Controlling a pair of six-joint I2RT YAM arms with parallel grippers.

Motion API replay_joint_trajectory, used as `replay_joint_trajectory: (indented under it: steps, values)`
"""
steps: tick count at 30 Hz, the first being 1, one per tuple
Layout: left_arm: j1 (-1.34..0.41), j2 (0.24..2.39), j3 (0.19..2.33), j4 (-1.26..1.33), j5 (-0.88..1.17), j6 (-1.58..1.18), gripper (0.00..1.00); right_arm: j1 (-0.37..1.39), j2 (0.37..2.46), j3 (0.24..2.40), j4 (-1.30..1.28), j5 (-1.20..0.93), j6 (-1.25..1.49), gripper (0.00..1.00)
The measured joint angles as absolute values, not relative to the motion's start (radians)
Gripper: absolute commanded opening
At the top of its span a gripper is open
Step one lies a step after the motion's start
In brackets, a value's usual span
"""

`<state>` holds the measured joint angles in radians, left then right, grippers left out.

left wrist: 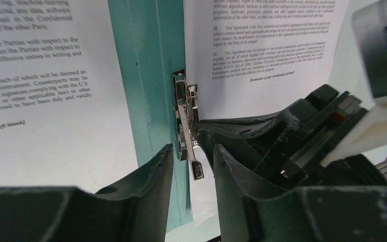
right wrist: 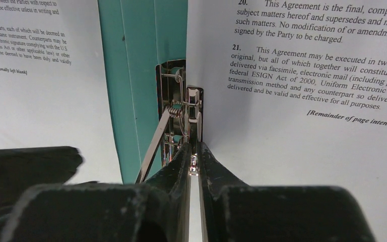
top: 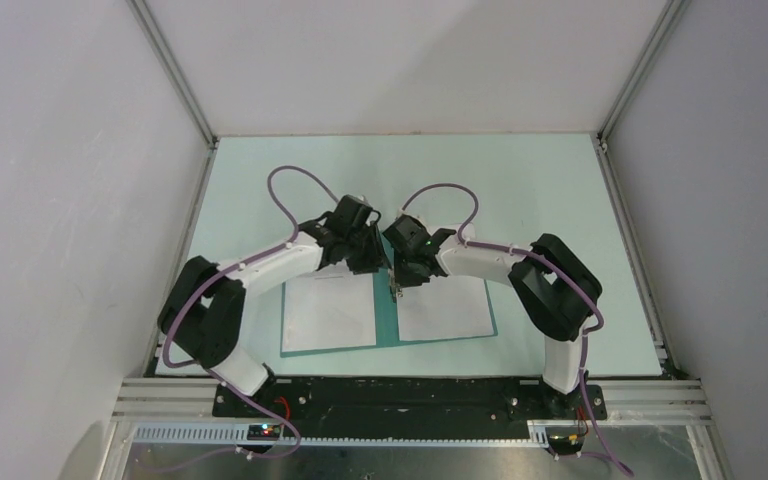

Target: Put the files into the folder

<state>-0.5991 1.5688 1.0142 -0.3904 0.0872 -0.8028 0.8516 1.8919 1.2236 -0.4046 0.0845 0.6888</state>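
Files [right wrist: 307, 151] with numbered "Agreement" clauses

Polished, mirror-bright metal on the clip [right wrist: 179, 108] at the right gripper [right wrist: 194, 151]; its fingers [right wrist: 171, 171] are rough matt black plastic, the folder [right wrist: 141, 60] beyond smooth teal card, the sheets [right wrist: 302, 151] matt paper

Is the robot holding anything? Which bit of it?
The right gripper pinches the metal clip by its near end. The left gripper, jaws open, holds nothing.
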Motion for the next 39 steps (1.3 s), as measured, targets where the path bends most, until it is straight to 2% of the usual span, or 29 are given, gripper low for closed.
replay_joint_trajectory:
  steps: [8, 12, 19, 27, 39]
  values:
    - [-0.633, 1.639, 1.016, -0.397, 0.09, -0.804, 0.22, 0.84, 1.888, 1.211, -0.385, 0.061, 0.693, 0.1]
    - [-0.638, 1.668, 1.016, -0.398, 0.09, -0.803, 0.18, 0.839, 1.887, 1.208, -0.379, 0.056, 0.699, 0.1]
    - [-0.649, 1.705, 1.024, -0.398, 0.091, -0.803, 0.16, 0.834, 1.887, 1.204, -0.372, 0.045, 0.701, 0.1]
    - [-0.648, 1.711, 1.024, -0.398, 0.082, -0.804, 0.23, 0.83, 1.886, 1.201, -0.368, 0.036, 0.704, 0.1]
    - [-0.617, 1.65, 1.039, -0.432, 0.064, -0.803, 0.24, 0.828, 1.886, 1.201, -0.367, 0.036, 0.704, 0.1]
